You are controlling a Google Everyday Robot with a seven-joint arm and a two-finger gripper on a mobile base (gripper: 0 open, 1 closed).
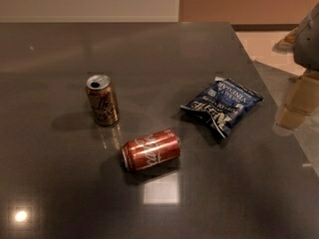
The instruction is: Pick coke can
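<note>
Camera view: we record a dark, glossy table [60, 183] carrying three items. The coke can [150, 150] lies on its side near the middle of the table, towards the near edge. Its silver end faces the lower left and its white lettering is turned upward along the red side. A tan-gold can [102, 100] stands upright behind and to the left of it, near but not touching, with its silver top showing. A blue chip bag [222, 105] lies flat and crumpled to the right of the coke can and slightly further back, apart from both cans. The gripper [298, 103] appears at the right edge of the view, cut off by the frame. It sits past the table's right edge, beyond the chip bag and well apart from the coke can. It is open. It touches none of the three items. We note a bright round light reflection [21, 215] on the near-left table surface and a pale square one [161, 193] just in front of the coke can.
</note>
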